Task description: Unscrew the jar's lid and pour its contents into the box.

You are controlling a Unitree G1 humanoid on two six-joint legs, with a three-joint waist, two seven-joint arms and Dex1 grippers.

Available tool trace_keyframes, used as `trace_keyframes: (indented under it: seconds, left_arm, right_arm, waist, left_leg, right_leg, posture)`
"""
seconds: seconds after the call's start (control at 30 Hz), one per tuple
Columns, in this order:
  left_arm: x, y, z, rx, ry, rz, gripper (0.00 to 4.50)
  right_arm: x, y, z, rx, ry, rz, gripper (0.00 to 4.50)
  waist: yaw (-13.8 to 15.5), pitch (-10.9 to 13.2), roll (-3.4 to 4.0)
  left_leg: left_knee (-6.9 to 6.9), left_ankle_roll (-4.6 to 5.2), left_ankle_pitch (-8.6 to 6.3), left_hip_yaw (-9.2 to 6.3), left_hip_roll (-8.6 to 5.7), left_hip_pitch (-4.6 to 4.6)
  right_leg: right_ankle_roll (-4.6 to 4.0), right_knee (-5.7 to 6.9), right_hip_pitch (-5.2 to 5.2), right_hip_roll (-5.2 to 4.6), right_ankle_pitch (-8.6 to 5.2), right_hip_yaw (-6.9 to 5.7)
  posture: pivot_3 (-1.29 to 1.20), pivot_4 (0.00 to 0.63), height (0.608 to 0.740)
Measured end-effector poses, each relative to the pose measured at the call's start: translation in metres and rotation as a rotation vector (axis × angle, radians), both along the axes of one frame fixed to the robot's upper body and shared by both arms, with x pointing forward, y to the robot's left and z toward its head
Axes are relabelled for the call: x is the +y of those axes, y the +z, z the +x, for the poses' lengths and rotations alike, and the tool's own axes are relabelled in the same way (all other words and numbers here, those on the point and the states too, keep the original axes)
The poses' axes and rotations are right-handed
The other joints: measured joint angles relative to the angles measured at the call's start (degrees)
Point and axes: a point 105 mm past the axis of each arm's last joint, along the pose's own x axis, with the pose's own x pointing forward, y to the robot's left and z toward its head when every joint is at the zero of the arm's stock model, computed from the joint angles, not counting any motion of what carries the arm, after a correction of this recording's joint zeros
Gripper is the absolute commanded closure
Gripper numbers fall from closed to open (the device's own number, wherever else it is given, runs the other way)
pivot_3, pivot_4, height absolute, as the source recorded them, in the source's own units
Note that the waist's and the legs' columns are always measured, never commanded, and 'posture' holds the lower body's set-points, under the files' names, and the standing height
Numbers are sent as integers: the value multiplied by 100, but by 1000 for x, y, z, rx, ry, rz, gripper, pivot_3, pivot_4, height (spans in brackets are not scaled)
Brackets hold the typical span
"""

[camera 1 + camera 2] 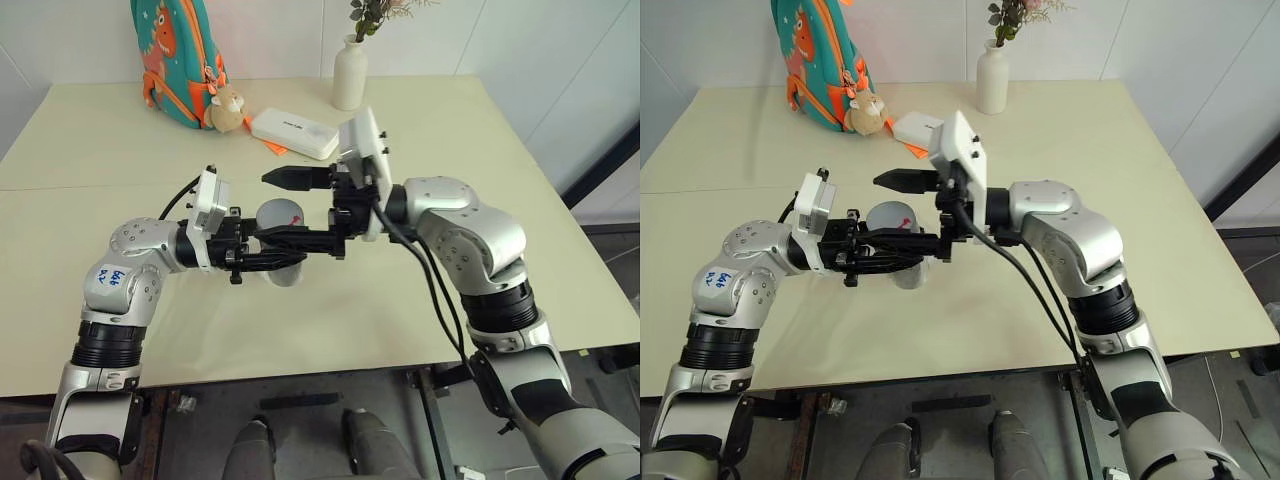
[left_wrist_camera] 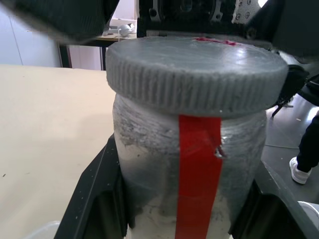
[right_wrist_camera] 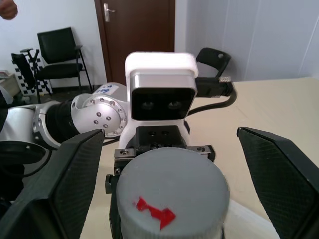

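Two grippers meet above the beige table (image 1: 470, 130): left gripper (image 1: 262, 252) clamps the clear plastic jar (image 2: 192, 174) upright, right gripper (image 3: 172, 164) gapes wide around its ribbed grey lid (image 3: 172, 191). Centre, close evenly, then twist.

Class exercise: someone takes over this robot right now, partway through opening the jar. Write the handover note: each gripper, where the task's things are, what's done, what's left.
Left gripper: shut on the jar, held upright above the table.
Right gripper: open, its fingers either side of the lid, not touching it.
Lid: on the jar.
Done: jar lifted, right gripper lined up.
Left: close on the lid, unscrew it, pour into the box. I can't make out the contents or the box from here.
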Motion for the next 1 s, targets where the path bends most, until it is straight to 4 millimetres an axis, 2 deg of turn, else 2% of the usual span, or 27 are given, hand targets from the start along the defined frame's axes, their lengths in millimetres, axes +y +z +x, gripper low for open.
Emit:
trace_keyframes:
  seconds: [0.2,0.37,0.57,0.63,0.73,0.8,0.9,1.0]
  left_arm:
    - [-1,2,1,-8,0,-2,2533]
    - [-1,2,3,-2,11,-4,2533]
    - [2,3,7,0,34,-12,2533]
    - [2,2,7,2,37,-11,2533]
    - [2,2,6,-1,28,-8,2533]
    - [2,2,6,-1,22,-7,2533]
    - [2,2,5,-1,20,-6,2533]
    - [2,2,5,-1,20,-6,2533]
  right_arm:
    - [7,-1,9,-6,-40,-25,35]
    - [5,-1,12,-1,-49,-31,35]
    - [-23,0,15,11,-65,-21,35]
    - [-37,-2,15,17,-66,-10,35]
    - [-70,-2,28,27,-164,11,35]
    - [-83,-1,35,26,-210,23,35]
    - [-89,0,32,25,-201,26,35]
    - [-84,0,24,50,-145,39,35]
  waist:
    - [-10,0,0]
    - [-5,0,0]
    - [1,0,0]
    - [1,0,0]
    - [11,0,0]
    - [-14,0,0]
    - [-36,1,1]
    - [-23,1,1]
  left_leg:
    - [0,-1,1,0,0,0]
    - [0,-1,1,0,0,0]
    - [0,-1,1,0,0,-1]
    - [-1,-1,1,0,0,-1]
    - [2,-1,1,0,-1,-2]
    - [2,-1,1,2,-1,-1]
    - [-1,-1,1,2,1,2]
    - [-1,-1,1,2,1,1]
  right_leg:
    - [-1,8,-5,1,-1,0]
    - [0,8,-5,1,-2,0]
    - [1,6,-4,1,-3,0]
    - [2,6,-4,1,-4,0]
    - [2,5,-3,1,-4,1]
    - [2,7,-4,2,-4,4]
    - [3,10,-6,6,-5,6]
    - [5,11,-6,6,-6,9]
  posture:
    - [0,150,740]
    - [0,150,740]
    - [0,150,740]
    - [0,150,740]
    - [0,150,740]
    - [0,150,740]
    - [0,150,740]
    - [0,150,740]
